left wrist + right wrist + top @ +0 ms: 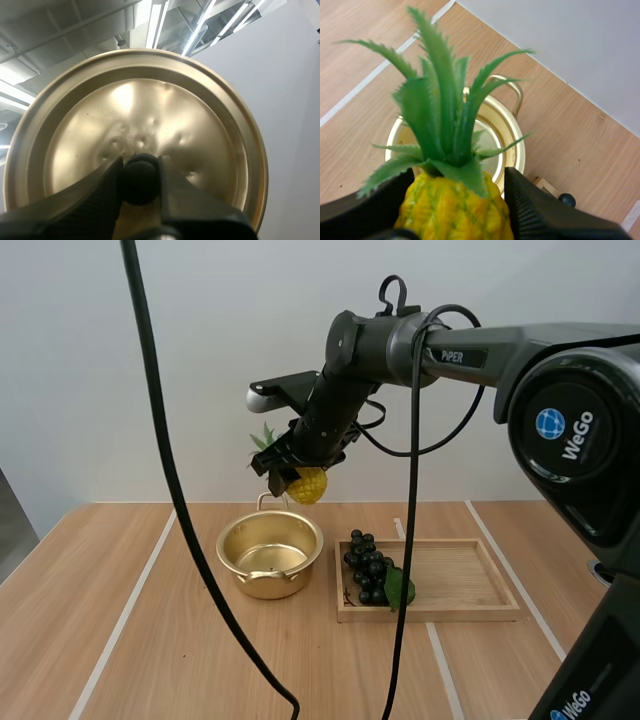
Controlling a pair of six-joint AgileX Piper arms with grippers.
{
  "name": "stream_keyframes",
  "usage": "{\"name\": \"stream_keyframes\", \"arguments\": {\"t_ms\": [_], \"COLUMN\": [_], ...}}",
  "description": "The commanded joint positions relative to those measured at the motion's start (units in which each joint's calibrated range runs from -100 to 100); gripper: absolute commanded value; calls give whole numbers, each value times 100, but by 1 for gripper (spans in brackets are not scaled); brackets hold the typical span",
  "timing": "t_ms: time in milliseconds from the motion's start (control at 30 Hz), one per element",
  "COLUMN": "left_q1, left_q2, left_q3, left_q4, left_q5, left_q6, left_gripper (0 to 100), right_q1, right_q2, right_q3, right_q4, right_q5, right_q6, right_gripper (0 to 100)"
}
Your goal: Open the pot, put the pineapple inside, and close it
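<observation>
A small yellow pineapple with green leaves hangs in the air just above the far rim of the open gold pot, and my right gripper is shut on it. In the right wrist view the black fingers pinch the pineapple by its body, with the pot below and behind the leaves. My left gripper is shut on the black knob of the gold lid, which it holds up with the lid's top face toward the camera.
A wooden tray lies right of the pot, with a bunch of dark grapes and a green leaf at its left end. White tape lines cross the wooden table.
</observation>
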Motion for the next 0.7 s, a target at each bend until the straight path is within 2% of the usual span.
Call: {"name": "stream_keyframes", "arguments": {"t_ms": [0, 367, 667], "left_q1": [11, 11, 11], "left_q2": [13, 29, 29], "left_q3": [-52, -52, -52], "left_q4": [40, 289, 299], "left_q5": [141, 649, 740], "left_q6": [-12, -242, -242], "left_gripper": [0, 0, 0], "right_q1": [5, 5, 312], "right_q2": [80, 647, 1013], "right_q3": [168, 589, 589], "right_q4": [124, 194, 194], "right_q5": [-40, -742, -1317], "right_q6": [-258, -375, -399], "right_gripper": [0, 0, 0]}}
